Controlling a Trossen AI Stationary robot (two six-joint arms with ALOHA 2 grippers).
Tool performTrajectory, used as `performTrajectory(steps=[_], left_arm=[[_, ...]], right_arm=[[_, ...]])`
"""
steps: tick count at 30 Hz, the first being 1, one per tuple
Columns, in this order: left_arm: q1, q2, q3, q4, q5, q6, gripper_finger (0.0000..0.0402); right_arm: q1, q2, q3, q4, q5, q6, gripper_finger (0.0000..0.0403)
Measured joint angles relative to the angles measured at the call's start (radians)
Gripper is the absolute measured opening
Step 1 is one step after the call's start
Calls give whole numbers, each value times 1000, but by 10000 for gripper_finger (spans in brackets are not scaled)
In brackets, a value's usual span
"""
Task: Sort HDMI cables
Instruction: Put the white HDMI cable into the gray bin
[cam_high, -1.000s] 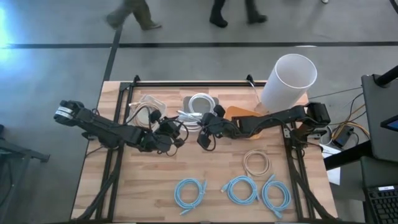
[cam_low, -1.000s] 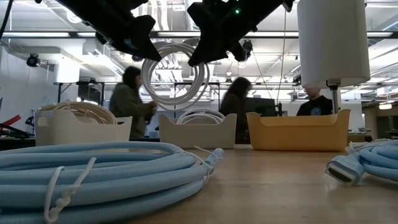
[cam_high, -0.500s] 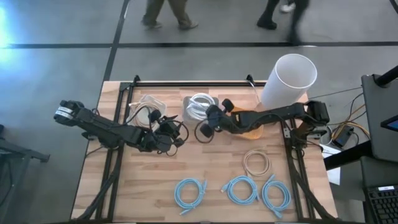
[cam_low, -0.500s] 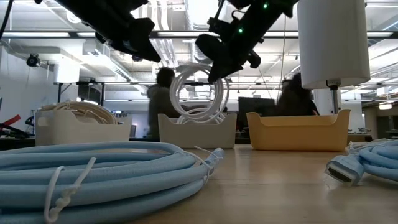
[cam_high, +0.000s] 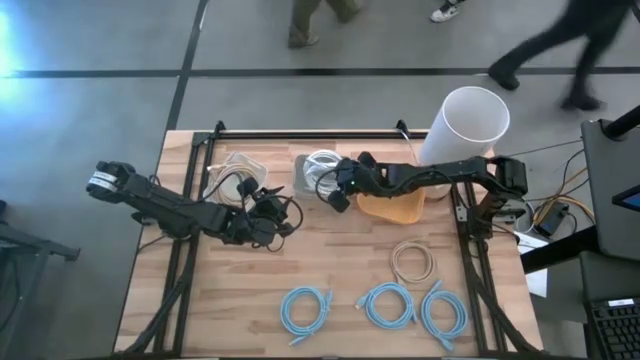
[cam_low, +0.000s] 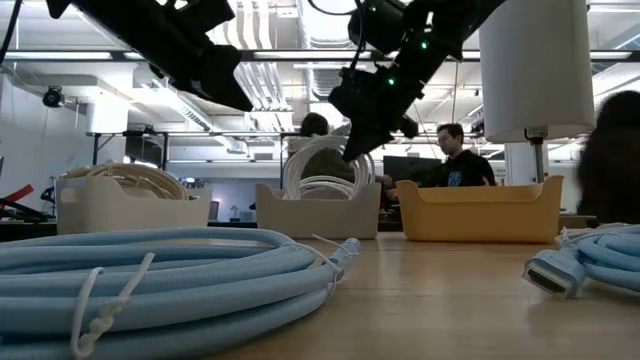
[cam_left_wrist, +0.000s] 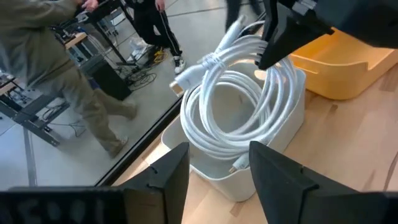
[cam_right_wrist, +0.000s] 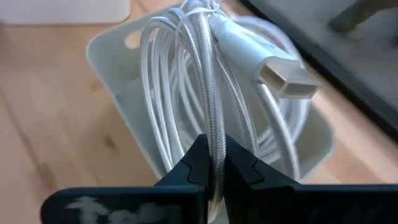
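Observation:
My right gripper (cam_high: 338, 192) is shut on a white coiled cable (cam_left_wrist: 239, 109) and holds it over the white bin (cam_high: 303, 172) at the far middle of the table; the coil's lower part dips inside the bin (cam_low: 318, 210). My left gripper (cam_high: 268, 215) hovers open above the table, left of that bin, and touches nothing. A beige bin (cam_high: 232, 170) holds beige coils. One beige coil (cam_high: 412, 262) and three light blue coils (cam_high: 305, 308) (cam_high: 388, 305) (cam_high: 441, 314) lie flat on the near table. The yellow bin (cam_high: 395, 205) lies partly under my right arm. My right gripper pinches the white coil's bundled strands (cam_right_wrist: 213, 152) between its two fingers, on one side of the loop. The fingers slant down from above, from the table's right. The coil (cam_low: 322, 165) stands upright below them, its lower part inside the white bin; whether it rests there I cannot tell.
A tall white cylinder (cam_high: 465, 125) stands at the far right corner beside the yellow bin. Black frame rails (cam_high: 190, 250) run along the table's left and right sides. Bare wood lies in the table's middle. People walk on the floor beyond the far edge.
My right gripper has carried the white coil from above the table's middle toward the far edge and down, so the coil now hangs into the white bin instead of in the air before it. My left arm has kept still.

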Motion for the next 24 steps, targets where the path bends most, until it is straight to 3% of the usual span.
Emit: performTrajectory(steps=[6,15,21,24], left_arm=[[5,0,0,1,0,-1,172],[5,0,-7,0,0,-1,172],[6,0,-7,0,0,-1,172],[6,0,-7,0,0,-1,172]], right_arm=[[-25,-2,-61,89,-43,-33,19],[-35,-2,-69,97,-42,-75,85],[-38,-2,-69,102,78,-101,117],[-38,-2,-68,103,89,-119,125]])
